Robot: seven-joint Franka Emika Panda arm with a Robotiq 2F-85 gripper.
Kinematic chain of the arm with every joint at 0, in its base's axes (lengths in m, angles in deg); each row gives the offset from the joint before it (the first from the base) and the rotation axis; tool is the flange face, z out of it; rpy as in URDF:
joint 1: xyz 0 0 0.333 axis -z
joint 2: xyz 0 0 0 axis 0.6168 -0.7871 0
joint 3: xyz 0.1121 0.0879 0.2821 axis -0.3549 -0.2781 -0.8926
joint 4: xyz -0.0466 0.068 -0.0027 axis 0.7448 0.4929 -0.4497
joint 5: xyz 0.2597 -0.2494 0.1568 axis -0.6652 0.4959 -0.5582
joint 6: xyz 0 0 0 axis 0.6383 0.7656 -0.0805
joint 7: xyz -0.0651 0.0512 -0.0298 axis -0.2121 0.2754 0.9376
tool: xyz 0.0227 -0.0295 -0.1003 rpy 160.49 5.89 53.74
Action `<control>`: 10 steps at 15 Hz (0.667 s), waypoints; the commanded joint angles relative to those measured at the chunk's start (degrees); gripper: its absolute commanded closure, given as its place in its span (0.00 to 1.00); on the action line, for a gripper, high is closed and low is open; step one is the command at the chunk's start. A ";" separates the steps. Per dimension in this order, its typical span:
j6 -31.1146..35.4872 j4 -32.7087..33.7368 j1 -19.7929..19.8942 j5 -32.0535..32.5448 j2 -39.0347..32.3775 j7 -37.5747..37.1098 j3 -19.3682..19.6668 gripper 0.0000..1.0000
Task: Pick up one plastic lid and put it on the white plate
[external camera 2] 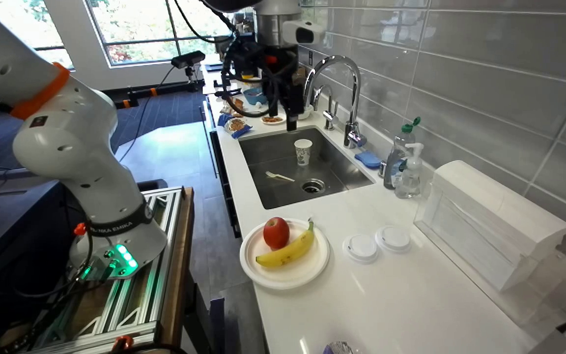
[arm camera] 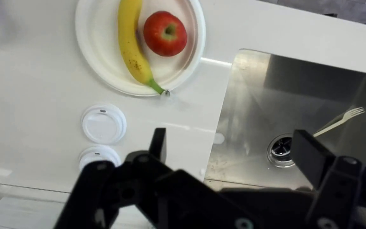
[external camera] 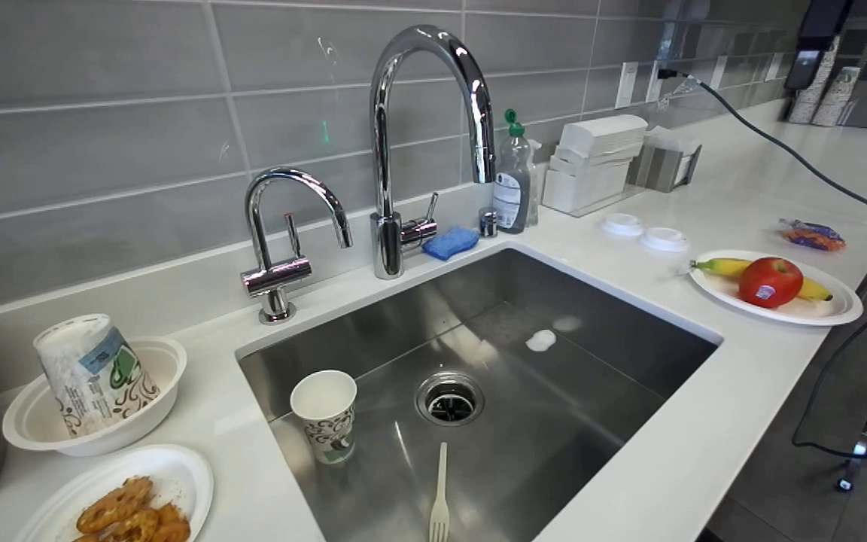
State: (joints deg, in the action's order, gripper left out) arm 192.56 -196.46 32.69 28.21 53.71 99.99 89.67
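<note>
In an exterior view, off drain: paper cup stands at 9 o'clock, fork lies at 6, sponge at 12.

Bright daylight fills the far windows, washing out the foliage, and glares off the floor. Soft reflections streak the glossy wall tiles; the tall chrome faucet and steel sink catch bright highlights. In the wrist view, the countertop shows thin glints, and the gripper, closest to the lens, is dark and slightly blurred.
</note>
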 commanded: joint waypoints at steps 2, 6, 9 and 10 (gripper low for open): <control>7.59 5.36 3.07 -1.08 -12.83 5.62 4.21 0.00; 13.52 8.70 5.30 -1.27 -21.77 6.05 4.58 0.00; 21.29 9.57 7.00 -1.48 -27.32 4.55 4.16 0.00; 18.23 7.82 7.07 -0.41 -23.43 5.28 3.53 0.00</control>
State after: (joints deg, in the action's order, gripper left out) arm 211.03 -188.70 38.47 27.88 30.18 105.23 94.54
